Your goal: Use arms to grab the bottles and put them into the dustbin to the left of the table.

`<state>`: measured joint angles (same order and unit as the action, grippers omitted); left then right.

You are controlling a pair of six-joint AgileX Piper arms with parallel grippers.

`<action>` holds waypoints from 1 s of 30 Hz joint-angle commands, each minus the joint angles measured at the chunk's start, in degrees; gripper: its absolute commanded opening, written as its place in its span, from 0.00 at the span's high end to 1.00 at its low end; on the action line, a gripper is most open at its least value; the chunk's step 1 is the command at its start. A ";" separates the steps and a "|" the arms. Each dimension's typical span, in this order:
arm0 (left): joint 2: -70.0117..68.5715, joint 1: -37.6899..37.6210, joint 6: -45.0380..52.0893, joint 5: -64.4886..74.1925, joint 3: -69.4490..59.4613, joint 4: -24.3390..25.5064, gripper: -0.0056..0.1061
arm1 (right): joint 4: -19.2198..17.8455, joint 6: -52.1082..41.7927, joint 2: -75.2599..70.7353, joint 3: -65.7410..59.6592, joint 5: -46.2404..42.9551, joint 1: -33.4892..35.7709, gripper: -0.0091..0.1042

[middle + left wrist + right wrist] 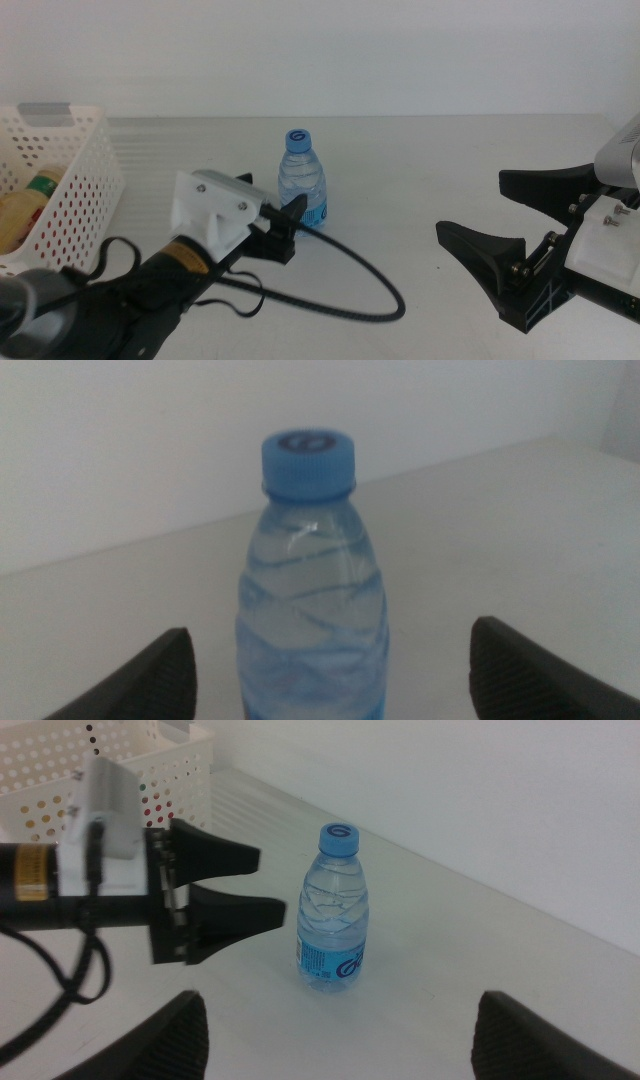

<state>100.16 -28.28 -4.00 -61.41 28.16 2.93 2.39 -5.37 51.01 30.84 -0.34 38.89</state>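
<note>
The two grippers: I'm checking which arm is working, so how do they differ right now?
The left gripper reaches close to the water bottle, jaws open toward it; the right gripper waits apart at the table's right side. Both stand open and hold nothing.

The water bottle (302, 182) is clear with a blue cap and a blue label. The dustbin (75, 190) is white, dotted with rows of round holes. The table (450, 160) is off-white. Both end effectors, left (285, 225) and right (510, 245), are black.
</note>
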 commanded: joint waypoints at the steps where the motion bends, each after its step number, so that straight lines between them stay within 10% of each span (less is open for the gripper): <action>1: -0.91 -0.15 -0.99 -5.20 3.06 -0.12 0.14 | -0.57 -0.46 -0.61 1.34 -4.12 0.00 0.28; 30: 12.66 -0.15 -1.45 0.43 19.83 0.12 0.14 | -0.57 -0.46 -0.61 1.34 -4.12 0.00 0.28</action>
<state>114.96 -28.28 -4.72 -56.92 46.12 3.52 2.39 -5.37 51.01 30.82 -0.34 38.89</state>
